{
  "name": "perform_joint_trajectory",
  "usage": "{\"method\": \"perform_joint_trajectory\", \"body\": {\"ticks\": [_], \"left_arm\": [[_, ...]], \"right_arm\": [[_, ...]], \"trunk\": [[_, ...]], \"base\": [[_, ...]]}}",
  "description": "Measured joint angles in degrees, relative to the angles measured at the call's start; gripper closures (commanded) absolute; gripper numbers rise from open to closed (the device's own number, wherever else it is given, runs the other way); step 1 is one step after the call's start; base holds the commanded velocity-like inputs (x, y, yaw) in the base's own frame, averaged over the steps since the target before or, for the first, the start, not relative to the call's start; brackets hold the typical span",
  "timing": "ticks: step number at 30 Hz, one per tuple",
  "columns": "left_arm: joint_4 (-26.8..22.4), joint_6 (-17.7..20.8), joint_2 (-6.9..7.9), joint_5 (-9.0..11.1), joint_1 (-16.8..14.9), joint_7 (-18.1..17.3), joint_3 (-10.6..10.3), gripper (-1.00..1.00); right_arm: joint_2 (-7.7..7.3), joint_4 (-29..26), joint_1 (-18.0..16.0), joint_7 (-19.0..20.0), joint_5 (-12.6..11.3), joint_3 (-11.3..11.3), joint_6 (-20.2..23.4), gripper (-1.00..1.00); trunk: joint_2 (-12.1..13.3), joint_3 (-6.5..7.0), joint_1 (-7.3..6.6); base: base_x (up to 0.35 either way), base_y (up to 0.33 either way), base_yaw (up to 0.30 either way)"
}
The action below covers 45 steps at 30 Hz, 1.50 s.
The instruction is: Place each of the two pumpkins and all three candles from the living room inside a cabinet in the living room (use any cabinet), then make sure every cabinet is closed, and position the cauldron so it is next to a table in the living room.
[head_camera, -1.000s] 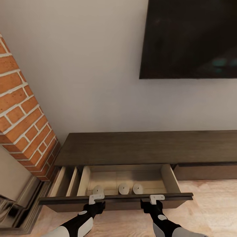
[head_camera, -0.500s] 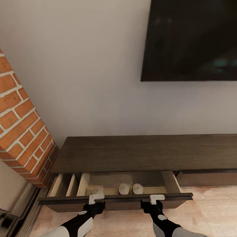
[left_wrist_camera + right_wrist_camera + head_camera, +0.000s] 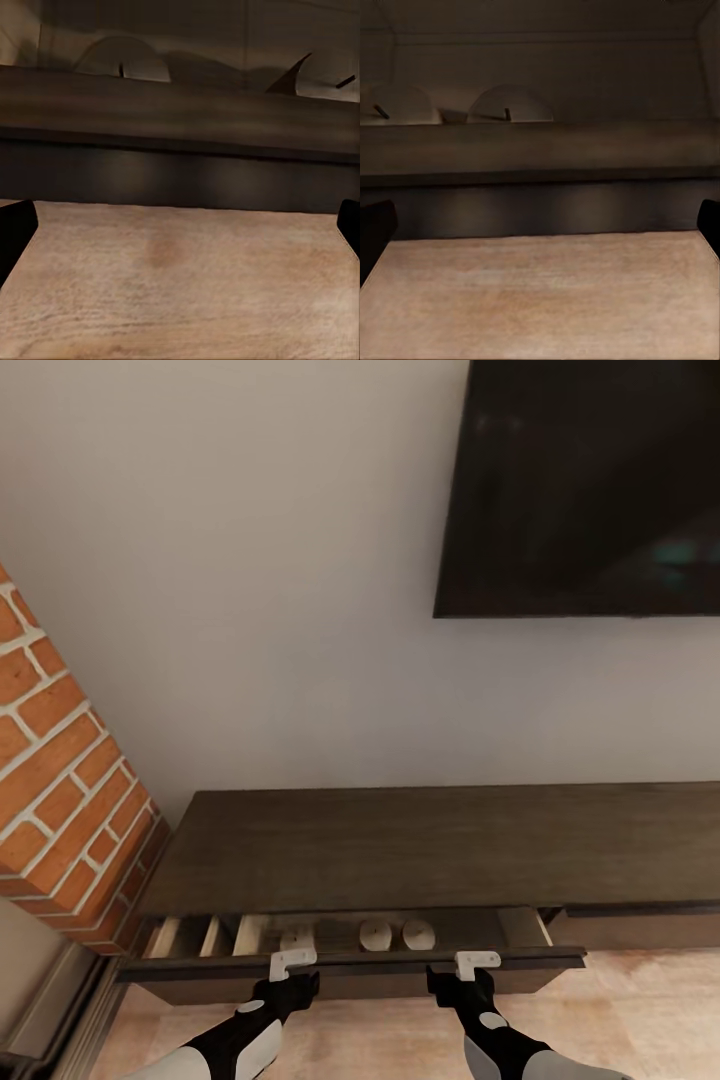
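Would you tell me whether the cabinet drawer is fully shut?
No, the drawer is partly open: a gap shows three candles inside.

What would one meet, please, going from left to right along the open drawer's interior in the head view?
Narrow side compartments → first candle, just above the left tool → second candle → third candle → the drawer's right wall.

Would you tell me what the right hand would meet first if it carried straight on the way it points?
Probably the drawer front of the cabinet: the right hand already sits at its top edge, with the candles just behind.
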Motion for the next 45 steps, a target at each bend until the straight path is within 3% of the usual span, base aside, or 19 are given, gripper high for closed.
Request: {"method": "perform_joint_trajectory", "body": {"ticks": [12,19,22,45], "left_arm": [[0.01,0.02,0.01,0.00,-0.02,-0.03,0.01,-1.00],[0.10,0.11,0.01,0.50,0.70,-0.04,0.15,-1.00],[0.02,0.06,-0.02,0.01,-0.02,-0.01,-0.17,-1.00],[0.05,0.13,-0.08,-0.19,-0.04,-0.03,-0.31,-1.00]], "right_arm": [[-0.08,0.00,0.00,0.00,0.00,-0.02,-0.02,-1.00],[-0.17,-0.16,0.15,0.07,-0.30,0.74,0.14,-1.00],[-0.13,-0.29,-0.01,0.08,-0.08,-0.03,-0.02,-1.00],[-0.07,0.06,-0.01,0.09,-0.20,-0.04,0.02,-1.00]], "trunk": [[0.00,0.00,0.00],[-0.01,-0.02,0.01],[-0.01,0.00,0.01],[-0.01,0.00,0.01]], "base": [[0.320,0.000,0.000],[0.053,0.000,0.000],[-0.219,0.000,0.000],[-0.330,0.000,0.000]]}}
